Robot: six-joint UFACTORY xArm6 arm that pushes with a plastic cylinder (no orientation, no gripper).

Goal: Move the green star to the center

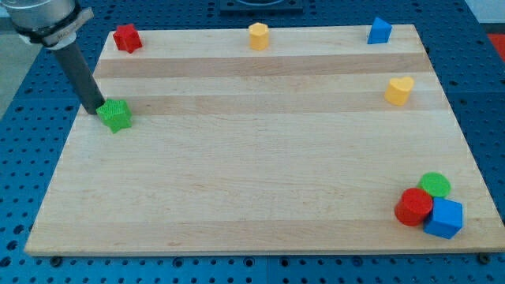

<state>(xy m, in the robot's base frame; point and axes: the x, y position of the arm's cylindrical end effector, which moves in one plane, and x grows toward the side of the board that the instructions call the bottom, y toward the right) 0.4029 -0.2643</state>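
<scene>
A pale wooden board (252,158) lies on a blue perforated table (24,181), with eight small coloured plastic blocks on it: two green, two red, two yellow and two blue. The green star block (116,115) sits near the board's left edge, in the upper half of the view and well away from the board's middle. The robot's straight dark rod (79,71) slants down from the view's top left, and its tip (98,110) rests against the star's left side; the rod has nothing to clasp with and merely touches. Along the top edge stand a red block (126,37) at left, a yellow block (259,35) at centre and a blue block (379,31) at right. A yellow heart-like block (399,90) lies near the right edge. At bottom right, a green round block (435,185), a red cylinder (413,207) and a blue cube (444,218) cluster, touching
</scene>
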